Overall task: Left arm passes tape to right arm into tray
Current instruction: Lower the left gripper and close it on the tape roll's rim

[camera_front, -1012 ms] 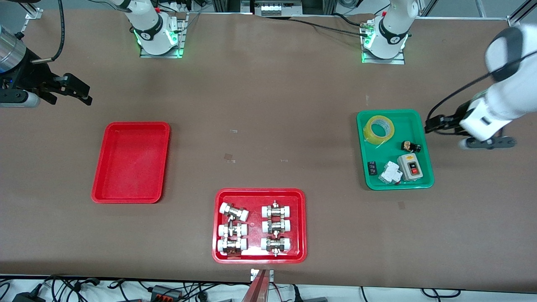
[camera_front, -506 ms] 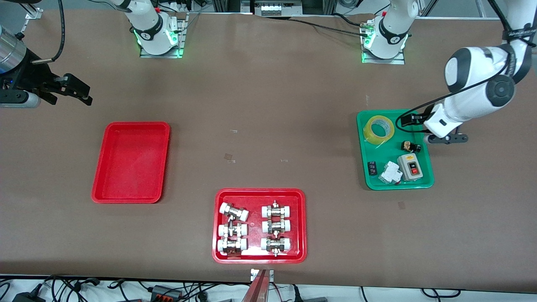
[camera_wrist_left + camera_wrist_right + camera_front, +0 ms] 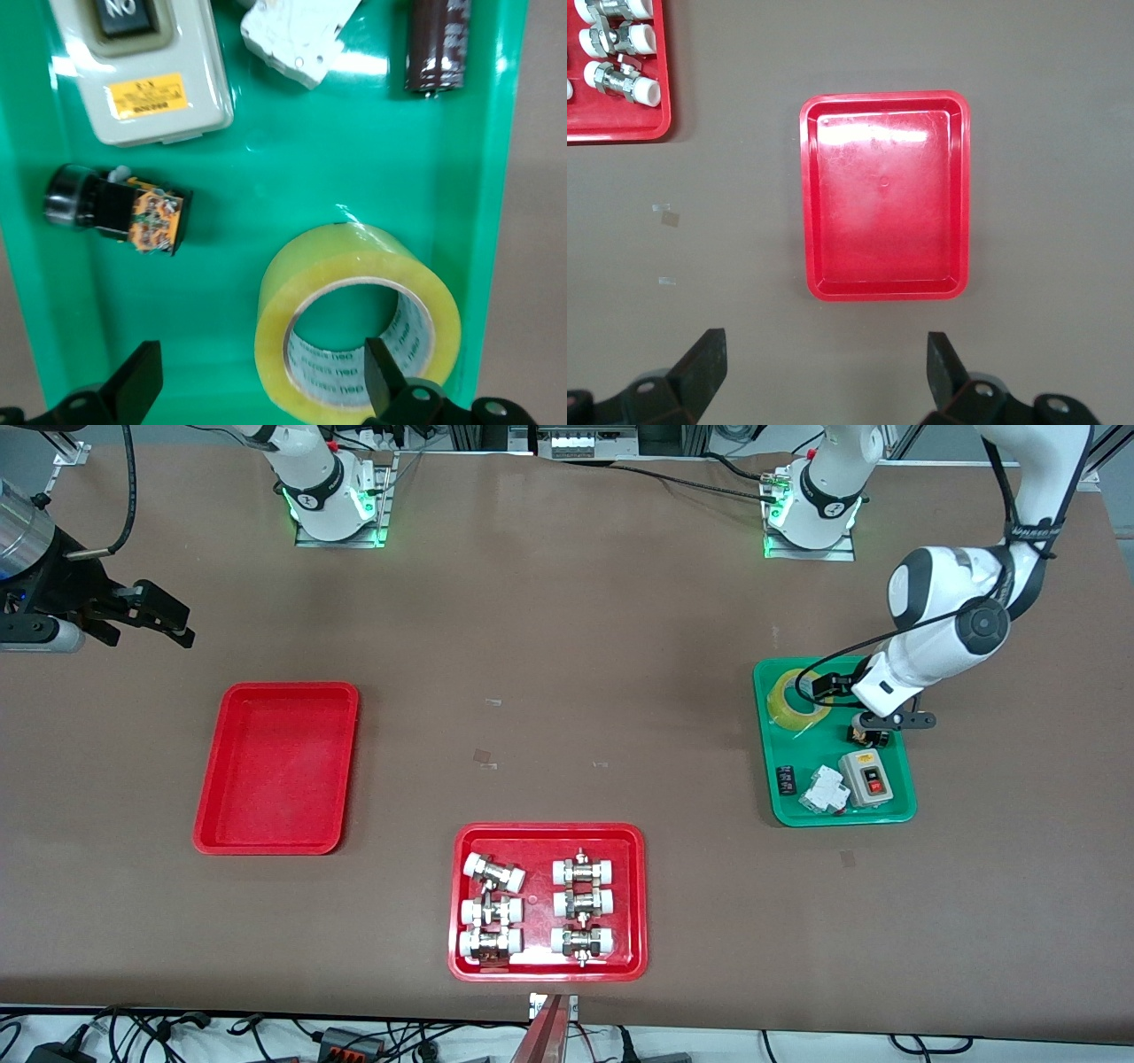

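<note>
Yellow tape [image 3: 359, 323] lies in the green tray's [image 3: 895, 677] corner near its rim; the left gripper [image 3: 261, 385] hovers open above. Right gripper [image 3: 824, 363] waits open beside the red tray [image 3: 276, 769].

A brown table [image 3: 567, 646] carries the tray [image 3: 276, 767], a green tray [image 3: 890, 810] and a red fittings tray [image 3: 547, 970].

There are three trays: two red trays [image 3: 276, 767] [image 3: 547, 902] and one green tray [image 3: 833, 742]. I count six metal fittings [image 3: 536, 908], one tape [image 3: 357, 325], two grippers [image 3: 257, 390] [image 3: 824, 367].
</note>
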{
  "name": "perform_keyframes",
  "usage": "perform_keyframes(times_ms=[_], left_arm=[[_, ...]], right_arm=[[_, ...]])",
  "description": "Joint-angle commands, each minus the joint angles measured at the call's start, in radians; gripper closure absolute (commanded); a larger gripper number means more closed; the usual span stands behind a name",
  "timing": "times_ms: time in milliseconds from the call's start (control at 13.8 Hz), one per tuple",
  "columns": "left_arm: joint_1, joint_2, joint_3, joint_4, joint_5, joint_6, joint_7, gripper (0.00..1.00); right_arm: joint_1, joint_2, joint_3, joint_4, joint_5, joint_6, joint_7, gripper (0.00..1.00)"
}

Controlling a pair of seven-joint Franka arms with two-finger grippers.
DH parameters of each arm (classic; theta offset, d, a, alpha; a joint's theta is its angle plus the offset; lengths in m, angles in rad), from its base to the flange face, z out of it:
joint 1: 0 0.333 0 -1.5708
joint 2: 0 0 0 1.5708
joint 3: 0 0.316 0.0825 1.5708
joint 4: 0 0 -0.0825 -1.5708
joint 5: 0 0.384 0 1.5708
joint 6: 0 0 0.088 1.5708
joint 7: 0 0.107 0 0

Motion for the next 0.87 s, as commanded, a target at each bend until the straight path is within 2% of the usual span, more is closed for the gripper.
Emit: perform_keyframes(times_ms=[0,145,434,578,651,723,795], left_arm=[[0.016,0.025,-0.013,-0.016,-0.020,0.057,0.016,0.00],[0.014,0.029,-0.013,-0.051,-0.018,0.106,0.016,0.00],[0.017,0.042,-0.013,-0.065,-0.020,0.142,0.016,0.22],[0.017,0.043,-0.013,-0.067,-0.020,0.142,0.010,0.41],[0.020,0.043,-0.013,-0.067,-0.020,0.142,0.009,0.54],[0.022,0.042,-0.015,-0.071,-0.020,0.137,0.003,0.74],[0.022,0.040,-0.015,-0.073,-0.020,0.137,-0.014,0.88]], right_arm=[[0.001,0.004,0.003,0.020,0.003,-0.019,0.012,0.00],[0.001,0.004,0.003,0.020,0.003,-0.019,0.012,0.00],[0.001,0.004,0.003,0.020,0.003,-0.019,0.012,0.00],[0.001,0.004,0.003,0.020,0.003,-0.019,0.012,0.00],[0.001,0.004,0.003,0.020,0.003,-0.019,0.012,0.00],[0.001,0.004,0.003,0.020,0.003,-0.019,0.012,0.00],[0.001,0.004,0.003,0.020,0.003,-0.019,0.012,0.00]])
